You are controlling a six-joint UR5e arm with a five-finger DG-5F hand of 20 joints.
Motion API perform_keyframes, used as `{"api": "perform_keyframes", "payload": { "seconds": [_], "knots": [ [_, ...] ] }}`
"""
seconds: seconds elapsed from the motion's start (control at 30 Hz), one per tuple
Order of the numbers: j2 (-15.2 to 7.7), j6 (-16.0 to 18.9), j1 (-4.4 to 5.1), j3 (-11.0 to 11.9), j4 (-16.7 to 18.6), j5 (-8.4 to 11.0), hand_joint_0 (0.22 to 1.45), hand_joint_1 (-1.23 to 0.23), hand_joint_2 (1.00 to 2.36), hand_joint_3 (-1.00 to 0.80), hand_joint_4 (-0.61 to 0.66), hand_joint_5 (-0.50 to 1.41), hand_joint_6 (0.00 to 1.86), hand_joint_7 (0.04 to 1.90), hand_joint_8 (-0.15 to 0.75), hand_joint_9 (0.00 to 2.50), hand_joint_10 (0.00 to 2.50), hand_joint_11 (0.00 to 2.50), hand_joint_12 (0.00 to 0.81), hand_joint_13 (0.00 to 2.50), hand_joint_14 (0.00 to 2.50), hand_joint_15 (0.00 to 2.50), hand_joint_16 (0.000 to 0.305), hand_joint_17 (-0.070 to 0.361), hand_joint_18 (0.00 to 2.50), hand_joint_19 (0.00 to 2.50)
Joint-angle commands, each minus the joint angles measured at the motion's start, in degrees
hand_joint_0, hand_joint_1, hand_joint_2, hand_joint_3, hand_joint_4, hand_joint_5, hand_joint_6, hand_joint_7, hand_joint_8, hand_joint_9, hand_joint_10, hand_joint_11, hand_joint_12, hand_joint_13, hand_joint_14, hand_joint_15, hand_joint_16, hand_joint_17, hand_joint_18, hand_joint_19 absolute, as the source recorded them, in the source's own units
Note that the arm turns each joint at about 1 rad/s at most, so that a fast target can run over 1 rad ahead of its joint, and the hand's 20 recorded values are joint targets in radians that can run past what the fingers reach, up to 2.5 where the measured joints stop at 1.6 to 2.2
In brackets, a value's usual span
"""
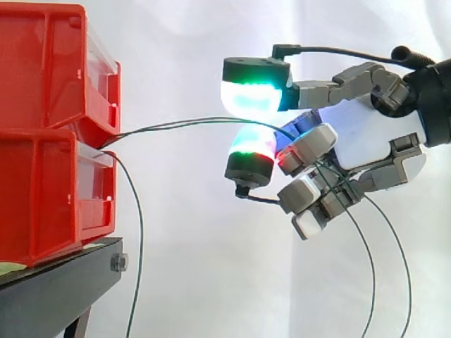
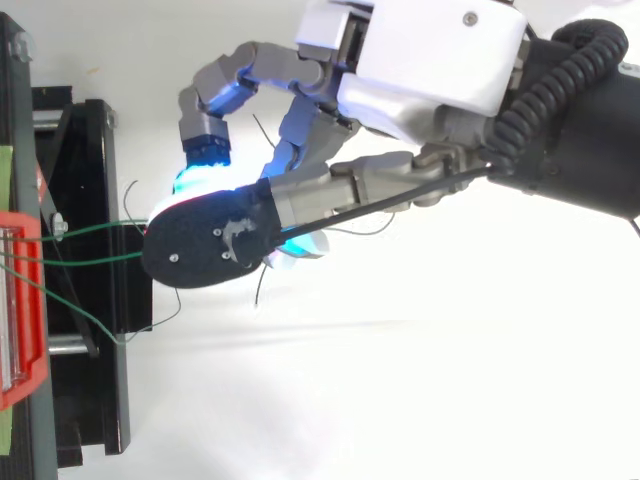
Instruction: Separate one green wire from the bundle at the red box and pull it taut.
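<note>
The robot hand (image 1: pixel 366 137) sits to the right of the stacked red bins (image 1: pixel 42 105), level with the seam between them. Two glowing pads (image 1: pixel 254 97) face each other in a near-closed pinch, and the other fingers are curled under the palm. Two green wires (image 1: pixel 176 124) leave the seam side by side and run almost straight into that pinch. From above they also reach the robot hand as a pair (image 2: pixel 100 228). A third wire (image 1: pixel 140 246) hangs slack in front of the stand (image 1: pixel 56 282).

The main risk appears to be that both wires are caught, so a pull would tension two rather than one. The side view shows a sliver of gap between the pads, so the grip may be light and a thin wire could slide out once the load rises. Pulling hard could instead tug the bins on the stand or drag the slack wire along.
</note>
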Motion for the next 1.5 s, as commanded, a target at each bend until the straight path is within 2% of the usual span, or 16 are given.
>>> {"api": "perform_keyframes", "payload": {
  "seconds": [0.0, 0.2, 0.33, 0.5, 0.6, 0.73, 0.87, 1.03, 1.33, 1.4, 1.47],
  "knots": [
    [0.03, 0.63, -0.13, 0.02, -0.03, 0.03, 0.53, -0.66, 1.0, -0.5, 0.18, -0.17, 0.88, 1.24, 0.298, 1.4, 0.01, 1.62, 0.408, 1.14, 0.03, 1.04, 0.062, 0.14, 0.87, 0.71],
    [-0.06, 1.07, -0.22, 1.07, -0.03, 0.12, 0.54, -0.66, 1.0, -0.5, 0.19, -0.18, 0.88, 1.24, 0.295, 1.4, 0.01, 1.61, 0.412, 1.14, 0.03, 1.04, 0.062, 0.14, 0.86, 0.71],
    [0.03, 0.98, -0.3, 1.95, -0.47, 0.12, 0.59, -0.7, 1.01, -0.35, 0.18, -0.18, 0.88, 1.26, 0.282, 1.38, 0.01, 1.61, 0.399, 1.13, 0.03, 1.03, 0.06, 0.135, 0.84, 0.72],
    [0.03, 0.89, -0.3, 1.95, -0.47, 0.12, 0.59, -0.71, 1.02, -0.29, 0.18, -0.18, 0.88, 1.28, 0.285, 1.37, 0.02, 1.6, 0.398, 1.11, 0.03, 1.03, 0.06, 0.134, 0.84, 0.72],
    [0.03, 0.98, -0.22, 1.95, -0.47, 0.73, 0.6, -0.71, 1.01, -0.31, 0.18, -0.18, 0.88, 1.26, 0.282, 1.37, 0.02, 1.61, 0.4, 1.11, 0.03, 1.02, 0.06, 0.134, 0.84, 0.71],
    [0.03, 1.15, -0.3, 1.95, -0.47, 0.73, 0.55, -0.72, 1.01, -0.43, 0.18, -0.18, 0.88, 1.25, 0.288, 1.37, 0.01, 1.6, 0.408, 1.11, 0.03, 1.01, 0.061, 0.137, 0.84, 0.72],
    [0.03, 1.15, -0.3, 1.95, -0.38, 0.73, 0.56, -0.72, 1.0, -0.44, 0.18, -0.18, 0.88, 1.25, 0.288, 1.37, 0.01, 1.59, 0.405, 1.11, 0.03, 1.02, 0.061, 0.137, 0.84, 0.71],
    [-0.06, 1.15, -0.3, 1.95, -0.47, 0.73, 0.61, -0.73, 1.02, -0.29, 0.16, -0.18, 0.88, 1.27, 0.279, 1.36, 0.02, 1.59, 0.397, 1.1, 0.03, 1.01, 0.059, 0.133, 0.83, 0.71],
    [-0.06, 1.15, -0.13, 1.86, -0.47, 0.82, 0.6, -0.74, 1.02, -0.13, 0.06, -0.17, 0.91, 1.31, 0.284, 1.37, 0.02, 1.59, 0.394, 1.09, 0.03, 1.01, 0.059, 0.132, 0.83, 0.71],
    [-0.06, 1.24, -0.04, 1.69, -0.47, 0.82, 0.61, -0.74, 1.02, -0.15, 0.08, -0.17, 0.91, 1.28, 0.282, 1.37, 0.02, 1.59, 0.394, 1.09, 0.03, 1.0, 0.058, 0.132, 0.83, 0.71],
    [-0.06, 1.24, 0.05, 1.69, -0.47, 0.73, 0.6, -0.71, 1.02, -0.27, 0.14, -0.17, 0.9, 1.24, 0.281, 1.37, 0.02, 1.6, 0.397, 1.09, 0.03, 1.0, 0.059, 0.132, 0.83, 0.71]
  ]
}}
